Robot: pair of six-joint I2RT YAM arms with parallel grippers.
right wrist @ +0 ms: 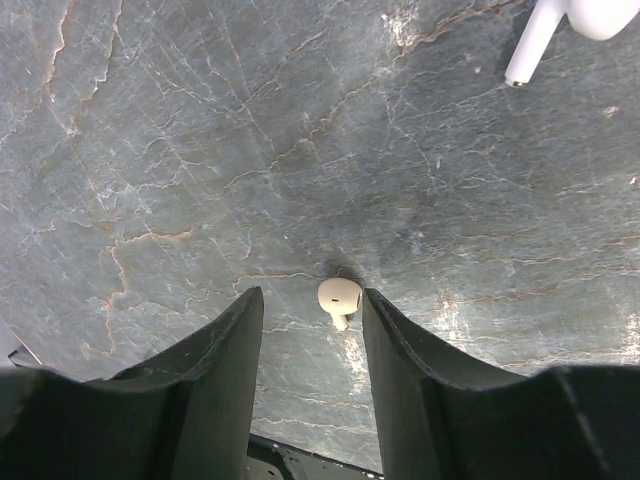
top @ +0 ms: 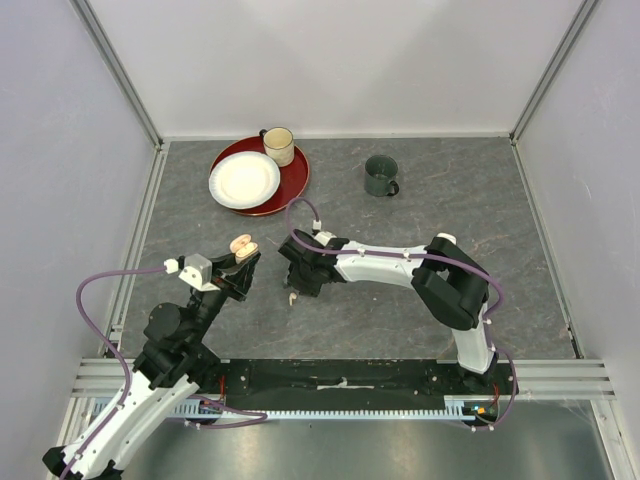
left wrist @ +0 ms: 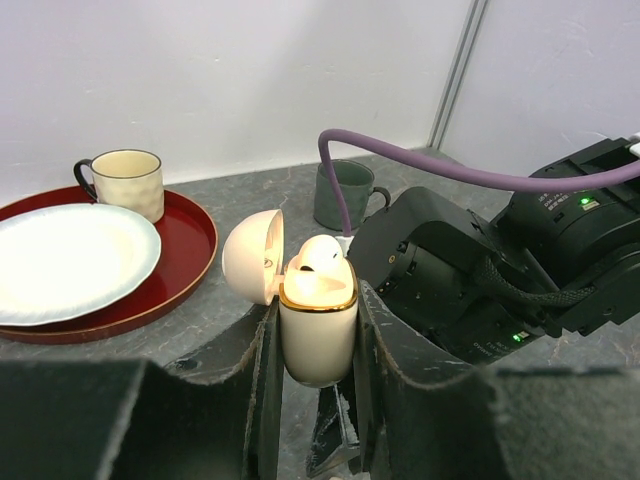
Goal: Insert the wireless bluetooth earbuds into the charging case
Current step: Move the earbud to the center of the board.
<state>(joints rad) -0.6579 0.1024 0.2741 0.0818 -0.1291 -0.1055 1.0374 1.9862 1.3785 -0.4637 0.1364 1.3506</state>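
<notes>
Left gripper: closed on the case, both fingers pressed flat against its sides, holding it upright above the table.
Case: cream with a gold rim; its lid was swung open toward 9 o'clock in the left wrist view.
Seated earbud: sat in the case mouth with its head above the rim; the glow there washed out its colour, so I could not tell white from peach.
Right gripper: pointed down at the table at a slant with its jaws partly open and gripping nothing.
Peach earbud: lay on the table between the right fingertips, close to the 3 o'clock finger, with a clear gap on the 9 o'clock side.
White earbud: lay on the table at 1 o'clock from the right gripper, well apart from the peach one and partly cut off by the frame edge.
Top view: the left gripper and case were at 9 o'clock of the table centre, with the right wrist just beside them at 3 o'clock.
Tray: red, at 11 o'clock on the table, carrying a plate and a cream mug.
Dark mug: stood alone at 1 o'clock.
</notes>
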